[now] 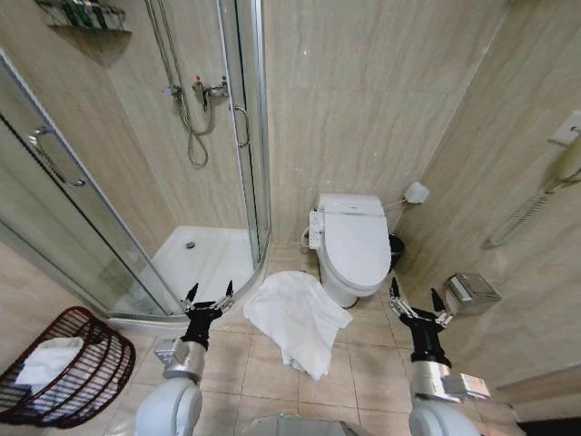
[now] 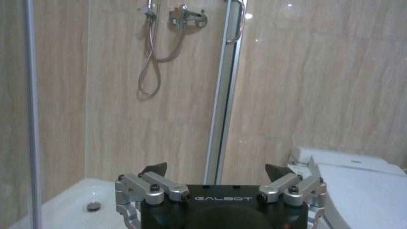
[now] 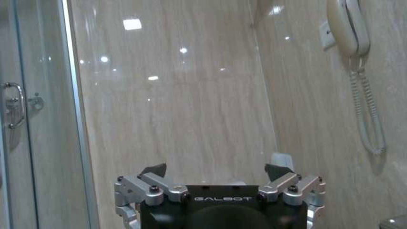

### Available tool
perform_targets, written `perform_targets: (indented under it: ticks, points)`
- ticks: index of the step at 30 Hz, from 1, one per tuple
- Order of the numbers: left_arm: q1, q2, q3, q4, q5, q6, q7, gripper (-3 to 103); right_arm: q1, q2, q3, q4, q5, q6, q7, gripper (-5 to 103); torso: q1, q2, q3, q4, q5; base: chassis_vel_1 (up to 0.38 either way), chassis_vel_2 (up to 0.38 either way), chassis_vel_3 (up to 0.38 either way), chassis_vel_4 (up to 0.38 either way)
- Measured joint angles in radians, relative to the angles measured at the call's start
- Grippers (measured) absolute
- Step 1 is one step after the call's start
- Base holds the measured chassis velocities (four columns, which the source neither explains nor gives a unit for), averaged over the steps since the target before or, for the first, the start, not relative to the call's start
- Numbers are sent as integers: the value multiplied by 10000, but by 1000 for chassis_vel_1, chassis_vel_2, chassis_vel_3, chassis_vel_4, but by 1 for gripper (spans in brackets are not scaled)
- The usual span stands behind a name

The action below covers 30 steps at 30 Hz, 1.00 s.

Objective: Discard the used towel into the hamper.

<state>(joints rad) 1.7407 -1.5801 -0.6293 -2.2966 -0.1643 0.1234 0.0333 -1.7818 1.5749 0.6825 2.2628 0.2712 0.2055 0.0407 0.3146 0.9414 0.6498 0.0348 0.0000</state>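
A crumpled white towel (image 1: 295,318) lies on the tiled floor between the shower tray and the toilet. The hamper (image 1: 68,368), a reddish-brown openwork basket, stands at the lower left with white cloth (image 1: 50,356) inside. My left gripper (image 1: 209,293) is raised just left of the towel, open and holding nothing; it also shows in the left wrist view (image 2: 216,171). My right gripper (image 1: 415,296) hovers right of the towel, in front of the toilet, open and holding nothing, and appears in the right wrist view (image 3: 216,170).
A white toilet (image 1: 352,245) stands against the back wall with a small dark bin (image 1: 396,247) beside it. The glass shower enclosure (image 1: 136,163) and its white tray (image 1: 201,259) take up the left. A metal paper holder (image 1: 469,292) and a wall phone (image 3: 348,28) hang on the right wall.
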Motion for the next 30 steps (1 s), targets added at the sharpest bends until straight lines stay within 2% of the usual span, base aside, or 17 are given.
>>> perform_targets:
  ticks: [21,30]
  points:
    - [0,0,0,0,0,0,0,100,9,-2,0,-19,-13,17,-94,100,-435,-974,-537,0,0,0,0,0,0]
    - [0,0,0,0,0,0,0,100,37,39,-66,-216,-73,279,-115,100,-610,-1395,-784,0,0,0,0,0,0]
